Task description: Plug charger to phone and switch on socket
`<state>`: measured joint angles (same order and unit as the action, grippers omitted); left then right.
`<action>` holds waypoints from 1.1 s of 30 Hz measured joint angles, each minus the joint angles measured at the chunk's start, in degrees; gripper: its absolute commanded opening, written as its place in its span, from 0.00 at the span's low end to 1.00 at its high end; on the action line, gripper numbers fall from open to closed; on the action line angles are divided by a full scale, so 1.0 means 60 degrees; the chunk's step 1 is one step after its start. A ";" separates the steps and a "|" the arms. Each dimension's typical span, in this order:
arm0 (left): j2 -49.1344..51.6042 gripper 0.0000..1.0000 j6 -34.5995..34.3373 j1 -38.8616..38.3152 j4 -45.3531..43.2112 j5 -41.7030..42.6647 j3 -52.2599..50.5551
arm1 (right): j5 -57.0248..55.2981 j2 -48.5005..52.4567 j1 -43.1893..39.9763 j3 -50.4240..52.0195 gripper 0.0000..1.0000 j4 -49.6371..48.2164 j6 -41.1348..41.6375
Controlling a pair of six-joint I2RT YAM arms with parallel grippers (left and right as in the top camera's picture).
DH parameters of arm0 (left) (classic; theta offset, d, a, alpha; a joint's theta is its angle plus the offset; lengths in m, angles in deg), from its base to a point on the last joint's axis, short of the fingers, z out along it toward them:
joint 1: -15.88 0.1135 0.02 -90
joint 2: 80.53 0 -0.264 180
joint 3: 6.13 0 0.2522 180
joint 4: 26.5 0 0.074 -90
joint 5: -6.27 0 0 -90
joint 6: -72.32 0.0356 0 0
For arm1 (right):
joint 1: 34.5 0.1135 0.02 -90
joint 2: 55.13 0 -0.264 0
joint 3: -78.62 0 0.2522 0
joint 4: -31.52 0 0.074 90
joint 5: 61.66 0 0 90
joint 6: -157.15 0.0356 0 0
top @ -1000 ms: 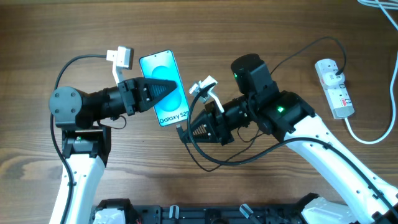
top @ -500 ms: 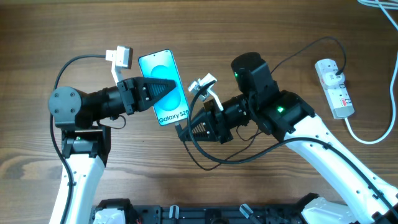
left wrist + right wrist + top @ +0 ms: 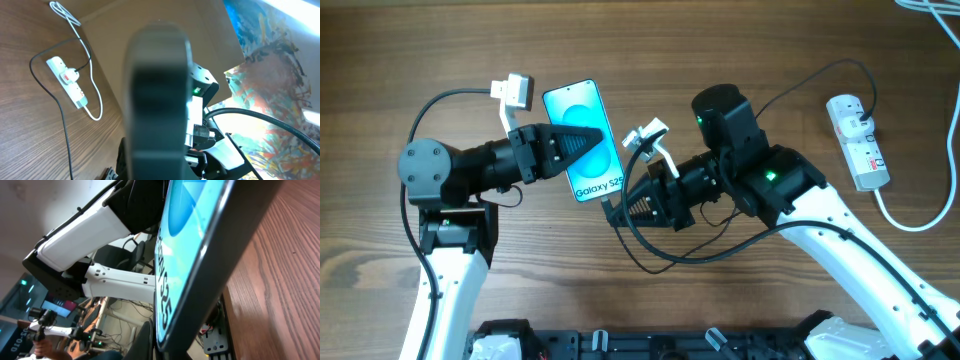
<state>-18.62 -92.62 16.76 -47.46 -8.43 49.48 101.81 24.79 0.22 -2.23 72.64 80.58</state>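
The left gripper (image 3: pixel 590 138) is clamping the phone (image 3: pixel 570 105) between its fingers and holding it over the table (image 3: pixel 720 40), screen up and lit cyan, with "Galaxy S25" showing near its lower end. One black finger is lying across the screen; the other is hiding under the phone. A white camera bracket (image 3: pixel 515 93) is sticking out just above this wrist. In the left wrist view a dark blurred shape (image 3: pixel 155 100) is filling the middle, and I cannot tell whether it is a finger or the phone.

Just beside the phone's lower end, the right gripper (image 3: pixel 615 208) is pinching the connector end of the charger (image 3: pixel 665 262), fingers drawn together on it. From above I cannot tell whether the tip is touching the phone or standing just apart. The right wrist view is sitting very close to the phone (image 3: pixel 185 245), edge-on, and the connector itself is not showing there. The black cable is looping down under the right arm, which is covering part of its run, then coming out above the arm and curving towards the right.

Near the right edge the socket (image 3: pixel 860 155) is lying flat, well apart from the phone. The charger's plug (image 3: pixel 865 125) is sitting in its upper outlet. Its switches are too small to read. The thick white cord (image 3: pixel 910 222) is trailing off the socket's lower end and getting cut off at the frame edge.
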 measured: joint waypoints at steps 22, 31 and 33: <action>0.0000 0.04 -0.0186 0.0062 -0.0007 -0.0033 0.0000 | -0.0033 0.0000 0.0018 0.0047 0.04 -0.0790 0.1206; 0.0000 0.04 0.0790 0.0124 -0.0011 0.0382 0.0047 | -0.0193 0.0000 0.0146 0.0142 0.04 -0.0878 0.2055; 0.0000 0.04 0.0951 0.0124 -0.0011 0.0444 0.0047 | -0.0219 0.0000 0.0160 0.0178 0.04 -0.0918 0.2120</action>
<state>-18.62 -86.91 17.50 -47.52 -5.76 49.76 100.50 24.79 1.18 -1.16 67.13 93.30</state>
